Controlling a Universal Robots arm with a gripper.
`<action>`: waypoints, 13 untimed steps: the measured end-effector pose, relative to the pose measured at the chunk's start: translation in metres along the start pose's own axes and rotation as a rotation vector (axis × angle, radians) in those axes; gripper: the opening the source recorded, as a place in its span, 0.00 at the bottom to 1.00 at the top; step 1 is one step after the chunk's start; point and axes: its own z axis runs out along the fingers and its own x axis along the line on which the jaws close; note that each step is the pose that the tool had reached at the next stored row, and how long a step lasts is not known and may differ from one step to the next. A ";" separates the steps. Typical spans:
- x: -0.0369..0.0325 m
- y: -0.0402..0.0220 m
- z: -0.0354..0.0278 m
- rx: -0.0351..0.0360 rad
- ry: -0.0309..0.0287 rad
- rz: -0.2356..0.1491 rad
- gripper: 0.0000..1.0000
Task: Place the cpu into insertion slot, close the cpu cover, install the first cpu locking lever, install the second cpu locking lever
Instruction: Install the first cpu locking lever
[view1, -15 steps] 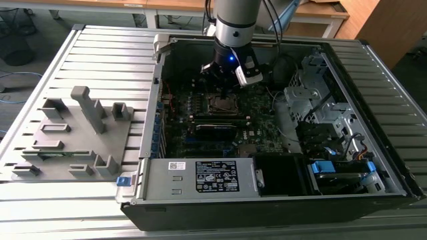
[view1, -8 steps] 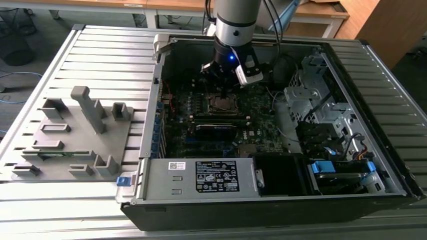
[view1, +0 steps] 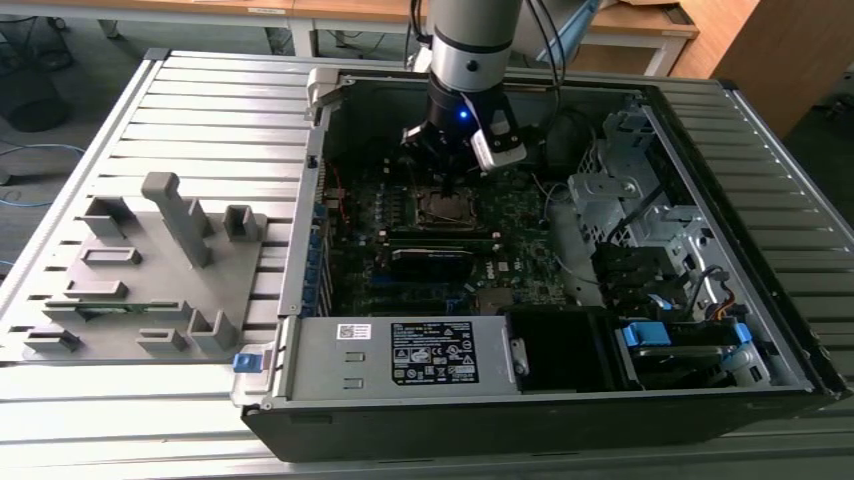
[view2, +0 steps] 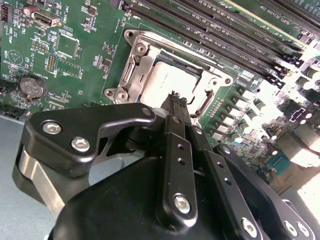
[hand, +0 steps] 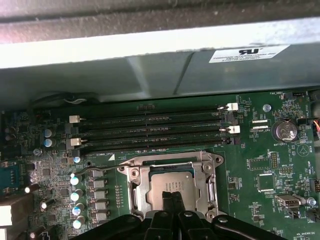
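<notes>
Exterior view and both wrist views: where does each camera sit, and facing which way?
Exterior view: off the arm and high, looking down into the open computer case; the arm stands over the gripper, which is above the cpu.
First wrist view: on the arm, looking along the shut gripper at the motherboard and the memory slots beyond.
Second wrist view: on the arm, close behind the gripper, looking obliquely at the motherboard.
Shared: both wrist views show the gripper over the cpu, framed by the cpu cover, and a coin battery.

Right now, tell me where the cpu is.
In the first wrist view the cpu sits framed by the cover, close by the hand, beside the memory slots.
</notes>
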 end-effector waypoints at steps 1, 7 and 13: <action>0.0000 0.0000 -0.0002 0.0000 0.0000 0.000 0.11; 0.0000 0.0001 -0.0040 -0.0002 -0.0001 0.000 0.11; 0.0000 0.0003 -0.0109 -0.0002 -0.0001 0.000 0.11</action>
